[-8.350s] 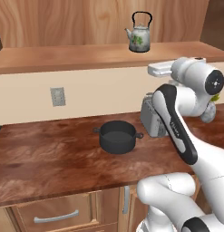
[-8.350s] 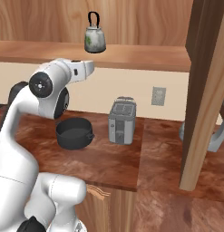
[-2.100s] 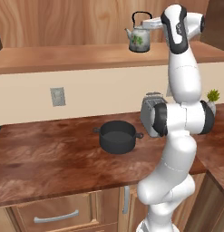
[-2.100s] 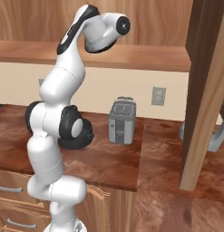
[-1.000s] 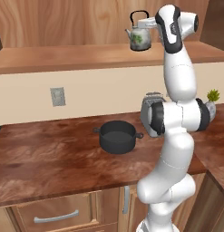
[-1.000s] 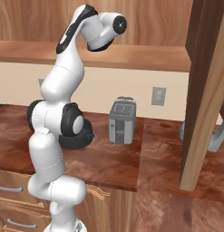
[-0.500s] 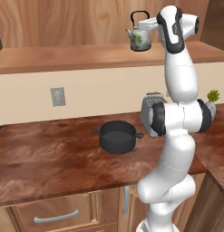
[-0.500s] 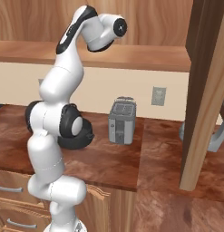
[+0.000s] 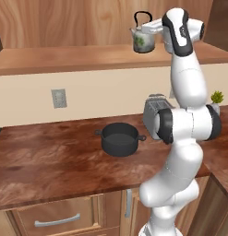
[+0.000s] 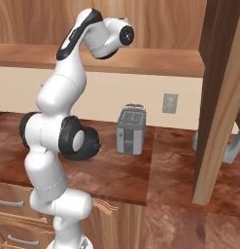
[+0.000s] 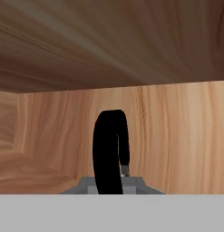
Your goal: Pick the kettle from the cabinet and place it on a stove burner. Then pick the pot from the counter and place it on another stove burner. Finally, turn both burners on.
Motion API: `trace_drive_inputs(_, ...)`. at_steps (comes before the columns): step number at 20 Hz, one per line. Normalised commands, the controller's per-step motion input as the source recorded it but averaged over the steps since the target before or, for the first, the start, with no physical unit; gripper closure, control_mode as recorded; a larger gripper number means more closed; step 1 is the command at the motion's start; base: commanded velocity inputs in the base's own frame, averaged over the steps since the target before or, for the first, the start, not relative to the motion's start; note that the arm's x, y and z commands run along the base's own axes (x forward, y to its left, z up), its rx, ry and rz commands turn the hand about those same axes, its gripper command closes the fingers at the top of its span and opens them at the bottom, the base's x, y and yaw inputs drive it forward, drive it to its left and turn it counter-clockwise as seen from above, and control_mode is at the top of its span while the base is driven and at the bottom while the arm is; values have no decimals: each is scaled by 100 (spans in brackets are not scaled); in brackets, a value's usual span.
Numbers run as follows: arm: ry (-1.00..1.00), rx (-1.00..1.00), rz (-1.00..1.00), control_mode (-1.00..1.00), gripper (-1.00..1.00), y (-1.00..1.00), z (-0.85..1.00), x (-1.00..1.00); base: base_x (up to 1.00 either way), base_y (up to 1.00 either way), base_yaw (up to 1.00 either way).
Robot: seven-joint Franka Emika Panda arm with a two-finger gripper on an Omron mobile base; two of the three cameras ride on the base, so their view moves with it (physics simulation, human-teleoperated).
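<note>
A white robot arm (image 10: 58, 121) with dark joints rises from the lower left and bends up toward the light wood cabinet (image 10: 155, 61), its wrist turned in over the cabinet's deep shelf. On the reddish-brown tabletop (image 10: 116, 175) behind it, a silver toaster (image 10: 130, 129) stands upright below a wall outlet (image 10: 169, 103) set in the pale backsplash. To the right, a tall wooden post (image 10: 216, 102) runs from top to bottom of the scene, with a grey object (image 10: 233, 143) partly hidden behind it, too cut off to identify.
</note>
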Motion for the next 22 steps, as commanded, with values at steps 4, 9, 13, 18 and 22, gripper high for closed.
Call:
trace_drive_inputs(4,0,0,0,-100,100,0,0,-19,0,0,0)
trace_drive_inputs(9,0,0,0,-100,100,-1,0,-16,0,0,0)
trace_drive_inputs(13,-2,0,0,-100,100,-9,3,-18,0,0,0)
trace_drive_inputs(18,-6,0,0,-100,100,-18,9,-22,0,0,0)
trace_drive_inputs(22,-8,0,0,-100,100,-15,6,-29,0,0,0)
